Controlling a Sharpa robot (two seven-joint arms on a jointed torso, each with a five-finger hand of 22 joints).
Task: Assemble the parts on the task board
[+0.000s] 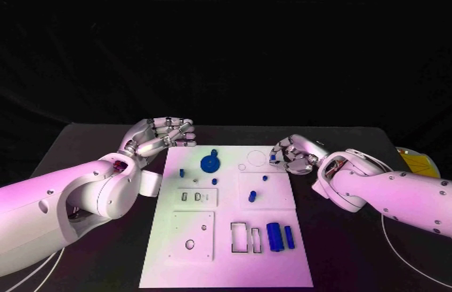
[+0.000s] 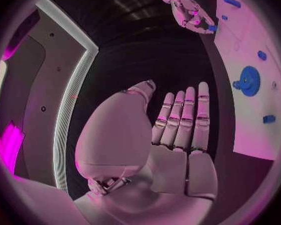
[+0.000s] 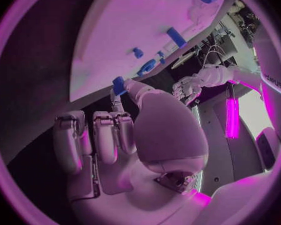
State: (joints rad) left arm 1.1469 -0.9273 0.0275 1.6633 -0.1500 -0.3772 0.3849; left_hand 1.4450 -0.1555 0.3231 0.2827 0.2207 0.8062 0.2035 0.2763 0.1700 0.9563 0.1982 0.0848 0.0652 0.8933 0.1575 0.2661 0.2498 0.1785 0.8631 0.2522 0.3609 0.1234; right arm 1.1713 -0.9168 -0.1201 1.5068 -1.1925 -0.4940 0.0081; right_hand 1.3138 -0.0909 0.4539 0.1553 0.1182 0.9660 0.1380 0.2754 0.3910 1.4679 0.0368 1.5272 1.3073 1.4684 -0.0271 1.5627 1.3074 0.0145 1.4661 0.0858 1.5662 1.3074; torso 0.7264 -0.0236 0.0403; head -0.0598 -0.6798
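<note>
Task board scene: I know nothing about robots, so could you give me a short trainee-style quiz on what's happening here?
1. True or false: the left hand holds a part.
2. Fill in: the blue gear lies on the white ____.
3. The right hand pinches: A) the gear B) a small blue part C) nothing.

Key: 1 false; 2 task board; 3 B.

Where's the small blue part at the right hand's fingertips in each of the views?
Head view: the small blue part is pinched by the right hand at the task board's far right corner.
Left wrist view: at that same hand's fingertips, beside the board's edge.
Right wrist view: at its own fingertips, over the board's edge.
Shared landmark: the white task board.
</note>
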